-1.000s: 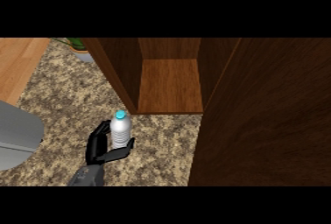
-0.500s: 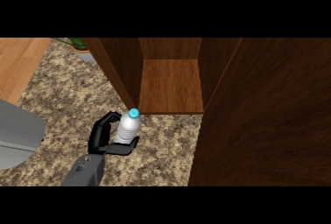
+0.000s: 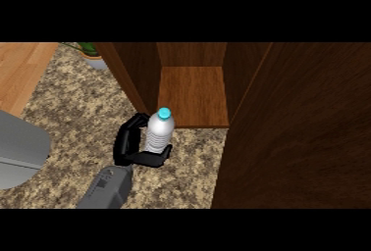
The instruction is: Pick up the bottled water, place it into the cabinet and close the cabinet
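Upright, clear bottled water point(image 3: 159, 133) shows blue cap.

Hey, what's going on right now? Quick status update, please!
Left hand curled round bottled water, just outside open cabinet. Right hand not in view. Cabinet door open at right; nothing blocking shelf.

I'm seeing the bottled water point(image 3: 159, 131) standing upright in the left hand point(image 3: 134, 147), just before the open cabinet point(image 3: 193, 95) shelf's front edge. The cabinet door point(image 3: 304, 127) is standing at the right, the potted plant point(image 3: 88, 51) sitting behind-left on the counter point(image 3: 69, 105).
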Robot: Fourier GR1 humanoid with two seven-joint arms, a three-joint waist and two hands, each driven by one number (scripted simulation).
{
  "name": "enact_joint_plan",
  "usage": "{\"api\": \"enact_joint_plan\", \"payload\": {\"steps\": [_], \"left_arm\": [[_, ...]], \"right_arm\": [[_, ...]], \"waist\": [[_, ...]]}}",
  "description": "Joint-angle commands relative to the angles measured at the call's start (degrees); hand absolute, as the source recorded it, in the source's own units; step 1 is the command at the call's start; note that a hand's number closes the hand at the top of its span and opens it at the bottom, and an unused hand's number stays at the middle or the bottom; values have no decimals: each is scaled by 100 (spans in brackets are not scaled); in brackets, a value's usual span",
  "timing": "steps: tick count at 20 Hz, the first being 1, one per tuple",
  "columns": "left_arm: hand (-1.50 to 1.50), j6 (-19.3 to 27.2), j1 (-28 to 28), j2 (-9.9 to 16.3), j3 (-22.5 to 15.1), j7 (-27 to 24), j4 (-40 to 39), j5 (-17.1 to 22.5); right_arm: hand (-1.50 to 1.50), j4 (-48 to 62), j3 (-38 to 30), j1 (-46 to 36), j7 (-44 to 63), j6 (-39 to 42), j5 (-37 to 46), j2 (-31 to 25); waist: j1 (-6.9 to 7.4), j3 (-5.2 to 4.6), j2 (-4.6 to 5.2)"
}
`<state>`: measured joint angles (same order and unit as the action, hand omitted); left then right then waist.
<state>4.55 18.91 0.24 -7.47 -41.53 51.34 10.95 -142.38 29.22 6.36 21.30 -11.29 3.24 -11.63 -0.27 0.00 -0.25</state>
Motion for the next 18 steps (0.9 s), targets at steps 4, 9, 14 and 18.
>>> {"api": "enact_joint_plan", "payload": {"steps": [4, 9, 14, 18], "left_arm": [[150, 927, 134, -23, -982, 1035, 1107, 617], [150, 1562, 455, -24, -1430, 1764, 1585, 907], [150, 2070, 995, -24, -1444, 2137, 1408, 719], [150, 1988, 2016, -24, -965, 2256, 414, 936]], "right_arm": [[-150, -444, 341, 258, 6, -106, 563, 2], [-150, -607, 50, 415, -51, -69, 108, -157], [-150, -541, 219, 519, -111, -68, 283, -88], [-150, -320, 77, 591, -427, 50, 99, -160]], "waist": [[-20, -2, 4], [-33, 0, 9], [-27, -1, 11], [-63, 0, 28]]}}
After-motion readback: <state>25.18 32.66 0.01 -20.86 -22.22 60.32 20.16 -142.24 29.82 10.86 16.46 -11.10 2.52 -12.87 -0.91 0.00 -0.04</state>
